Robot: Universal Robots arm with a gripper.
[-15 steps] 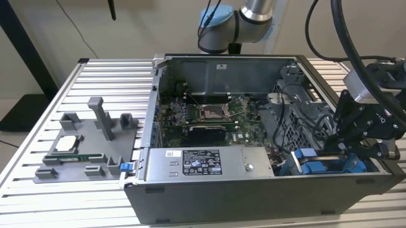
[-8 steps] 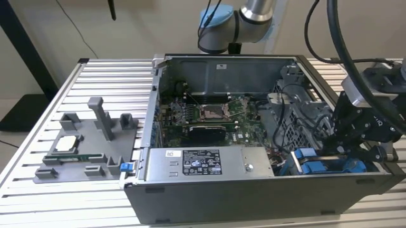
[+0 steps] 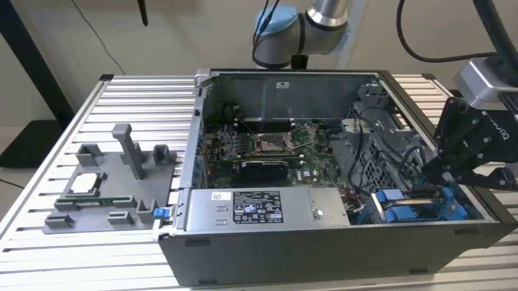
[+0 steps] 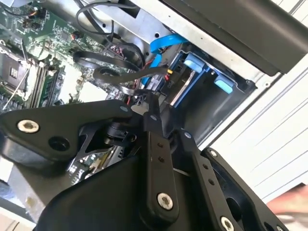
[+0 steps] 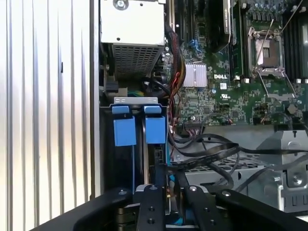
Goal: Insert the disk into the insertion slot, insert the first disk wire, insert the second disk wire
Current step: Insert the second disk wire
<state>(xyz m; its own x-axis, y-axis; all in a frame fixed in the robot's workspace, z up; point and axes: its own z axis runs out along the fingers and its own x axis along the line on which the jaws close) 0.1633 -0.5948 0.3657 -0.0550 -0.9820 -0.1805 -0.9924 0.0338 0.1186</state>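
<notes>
A: Gripper [image 3: 429, 179] position?

B: Down inside the open case [image 3: 324, 254], at the near corner on the exterior view's right, over the slot [image 3: 421, 206].

A: And the disk [image 5: 155, 126]?

B: It stands on edge in the slot; in the first wrist view its blue carrier tabs show just beyond the gripper [image 5: 166, 180], beside the case wall.

A: Fingers?

B: In the second wrist view the fingers [image 4: 153, 111] sit close together, their tips in among black wires [image 4: 110, 73] and a blue cable [image 4: 161, 44] next to the disk [image 4: 185, 82]. Whether they pinch a wire, I cannot tell.

A: Anything else nearby?

B: The motherboard [image 3: 267, 148] lies on the case floor to the exterior view's left of the slot, and a grey power supply [image 3: 259, 209] sits along the near wall. On the worktop [image 3: 48, 200], left of the case, is a grey fixture [image 3: 113, 188].
</notes>
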